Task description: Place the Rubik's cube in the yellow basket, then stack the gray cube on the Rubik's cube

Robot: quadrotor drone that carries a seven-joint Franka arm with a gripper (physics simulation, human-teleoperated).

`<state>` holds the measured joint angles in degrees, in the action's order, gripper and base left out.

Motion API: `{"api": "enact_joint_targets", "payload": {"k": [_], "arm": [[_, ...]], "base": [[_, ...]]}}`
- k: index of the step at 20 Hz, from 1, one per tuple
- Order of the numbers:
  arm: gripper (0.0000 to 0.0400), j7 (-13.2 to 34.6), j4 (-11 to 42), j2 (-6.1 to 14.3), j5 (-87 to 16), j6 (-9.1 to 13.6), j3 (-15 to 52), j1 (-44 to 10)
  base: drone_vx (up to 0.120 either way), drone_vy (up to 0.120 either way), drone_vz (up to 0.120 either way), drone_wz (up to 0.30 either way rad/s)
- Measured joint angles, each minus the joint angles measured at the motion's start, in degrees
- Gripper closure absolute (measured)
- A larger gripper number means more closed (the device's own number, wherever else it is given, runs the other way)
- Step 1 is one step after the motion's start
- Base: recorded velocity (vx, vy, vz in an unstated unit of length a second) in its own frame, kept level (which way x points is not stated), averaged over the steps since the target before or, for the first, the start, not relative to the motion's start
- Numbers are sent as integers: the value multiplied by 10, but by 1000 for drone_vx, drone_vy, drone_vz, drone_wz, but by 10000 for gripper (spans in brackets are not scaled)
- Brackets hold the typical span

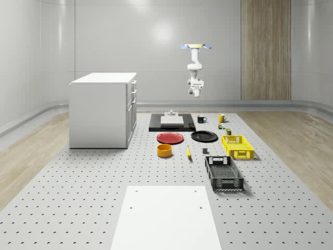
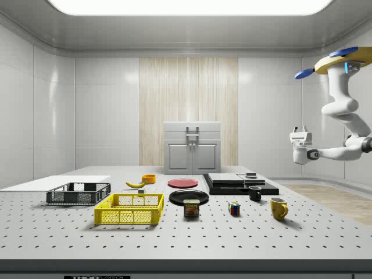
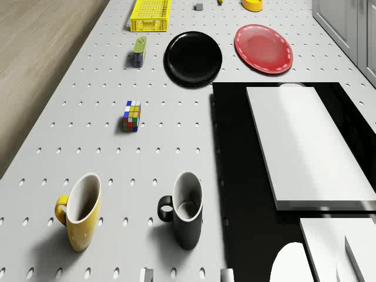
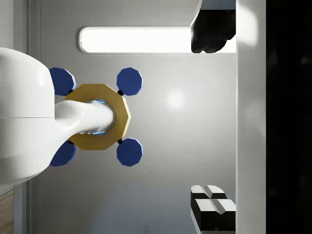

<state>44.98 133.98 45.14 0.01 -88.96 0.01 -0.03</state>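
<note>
The Rubik's cube (image 3: 131,116) (image 2: 234,208) (image 1: 221,125) sits on the table between the mugs and the yellow basket (image 1: 238,139) (image 2: 129,216) (image 3: 151,14). The small gray cube (image 1: 205,151) (image 3: 199,6) lies on the table beside that basket, on the whole-scene view's left of it. The drone (image 1: 195,47) (image 2: 343,58) (image 4: 97,117) hovers high beyond the far end of the table, past the mugs. My gripper (image 2: 300,130) (image 1: 196,86) (image 4: 213,122) hangs far above the table, turned upward toward the drone. It is open and holds nothing.
A black mug (image 3: 187,210) and a yellow mug (image 3: 81,211) stand in front of the drone. A black slab with a white block (image 3: 299,138), a black plate (image 3: 193,57), a red plate (image 3: 263,48), a can (image 3: 139,51), a black basket (image 1: 223,173) and a white cabinet (image 1: 101,109) are around.
</note>
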Motion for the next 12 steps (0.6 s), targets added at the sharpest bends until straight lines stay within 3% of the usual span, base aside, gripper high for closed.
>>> {"api": "enact_joint_targets", "payload": {"k": [6,12], "arm": [[0,-1,-73,-14,1,56,1,-2],[0,-1,-135,-37,1,93,1,-3]], "base": [[13,7,0,0],[120,120,0,0]]}}
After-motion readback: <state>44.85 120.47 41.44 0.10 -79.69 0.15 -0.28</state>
